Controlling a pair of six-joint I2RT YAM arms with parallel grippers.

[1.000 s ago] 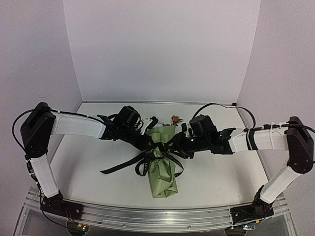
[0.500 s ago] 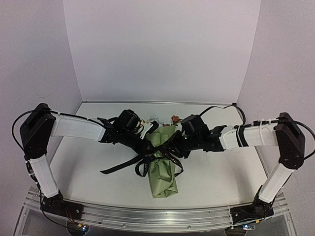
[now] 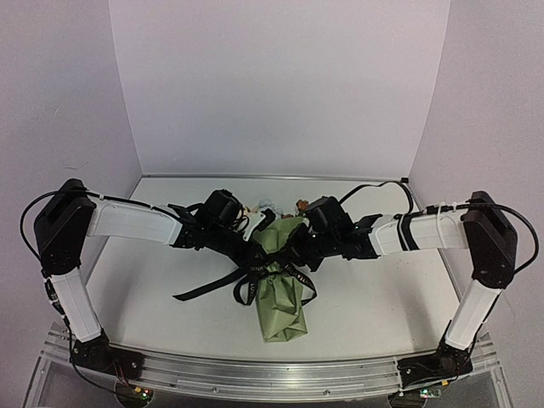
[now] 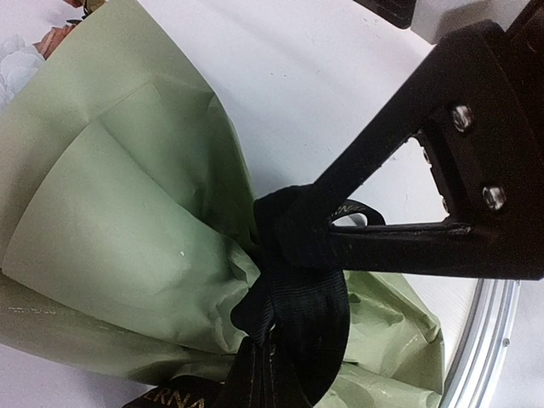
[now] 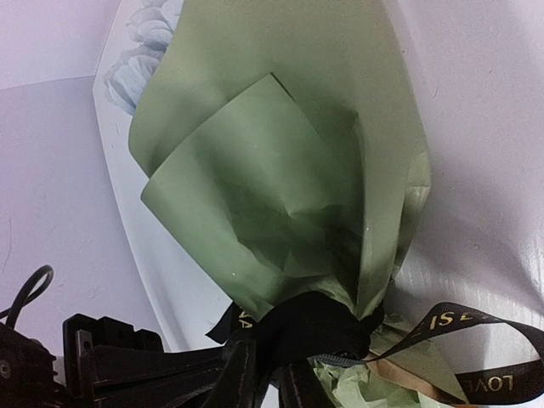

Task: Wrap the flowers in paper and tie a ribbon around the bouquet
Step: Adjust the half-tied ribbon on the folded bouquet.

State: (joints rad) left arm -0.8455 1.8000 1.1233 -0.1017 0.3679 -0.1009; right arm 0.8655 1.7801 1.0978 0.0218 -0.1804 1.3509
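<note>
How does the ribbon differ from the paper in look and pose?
The paper is olive green and plain; the ribbon is black with printed letters. The paper is a broad creased sheet shaped into a cone; the ribbon is a narrow band cinched round it. Both meet at the cone's waist.

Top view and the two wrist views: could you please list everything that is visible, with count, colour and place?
bouquet: one, olive-green, lying mid-table, wide end at the far side.
flowers: few heads visible, pale blue and orange, at the bouquet's wide end.
ribbon: one, black with lettering, tied round the bouquet's waist, tails spread on the table.
table: one, white, under everything.
left hand: one, black, shut on the ribbon.
right hand: one, black, shut on the ribbon.
</note>
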